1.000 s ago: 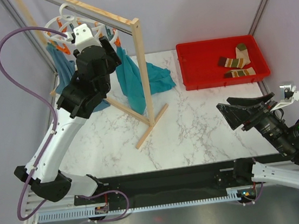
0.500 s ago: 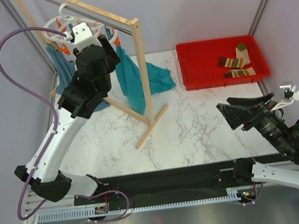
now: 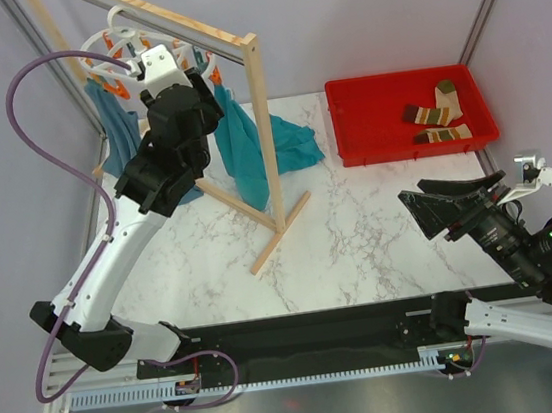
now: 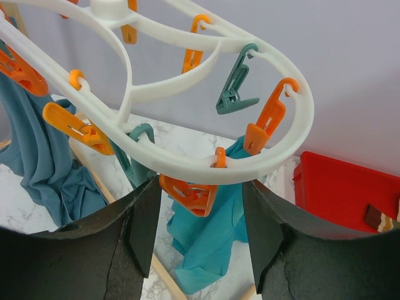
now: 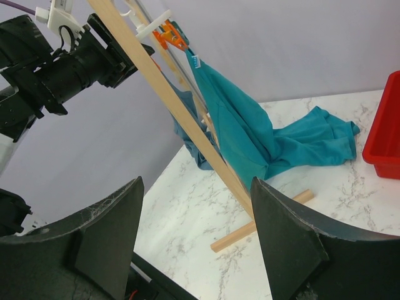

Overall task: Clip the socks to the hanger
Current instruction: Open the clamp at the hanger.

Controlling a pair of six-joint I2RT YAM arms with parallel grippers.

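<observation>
Two striped socks [image 3: 436, 118] lie in the red bin [image 3: 368, 135] at the back right; the end of one shows at the right edge of the left wrist view [image 4: 380, 219]. The white hanger [image 3: 115, 47] with orange clips hangs from the wooden rail at the back left. My left gripper [image 3: 167, 74] is raised right at it. In the left wrist view it is open [image 4: 200, 190] just under the hanger's outer ring [image 4: 187, 165], with one orange clip [image 4: 190, 194] between the jaws, untouched. My right gripper [image 3: 413, 195] is open and empty [image 5: 197, 187], high over the table at the right.
A wooden rail-and-post rack [image 3: 263, 127] stands at the back left, its feet reaching toward mid-table [image 5: 262, 225]. Teal cloths [image 3: 249, 149] hang from it and spill onto the table [image 5: 300, 140]. A teal clip [image 4: 234, 87] also hangs on the hanger.
My left gripper has barely moved. The right arm and the socks have not moved.
</observation>
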